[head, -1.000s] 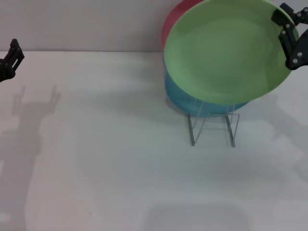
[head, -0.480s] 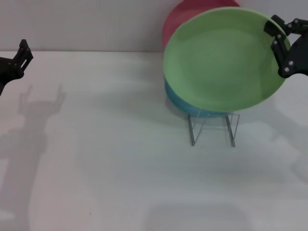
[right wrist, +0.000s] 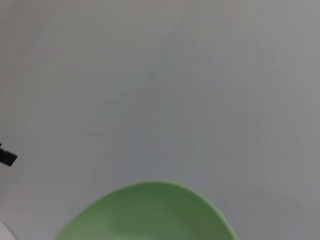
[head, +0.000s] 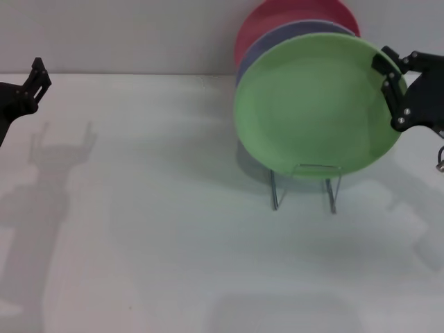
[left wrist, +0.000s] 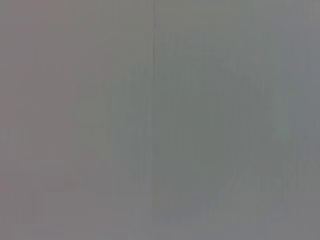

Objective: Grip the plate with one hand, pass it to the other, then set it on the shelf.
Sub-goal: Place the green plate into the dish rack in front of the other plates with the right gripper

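Observation:
The light green plate (head: 316, 104) stands nearly upright, its face towards me, with its lower rim down among the loops of the silver wire shelf (head: 305, 187). One wire loop crosses in front of its bottom edge. My right gripper (head: 390, 90) is shut on the plate's right rim. The plate's rim also shows in the right wrist view (right wrist: 150, 215). My left gripper (head: 31, 87) is at the far left edge of the table, open and empty, away from the plate.
A lavender plate (head: 277, 38) and a red plate (head: 277, 14) stand in the shelf behind the green one. The turquoise plate is hidden. The white table (head: 152, 229) meets a grey wall at the back. The left wrist view shows only plain grey.
My right gripper has moved down and a little left with the green plate, lowering it onto the shelf. The lavender plate came into view and the turquoise one became hidden. The left gripper shifted slightly right.

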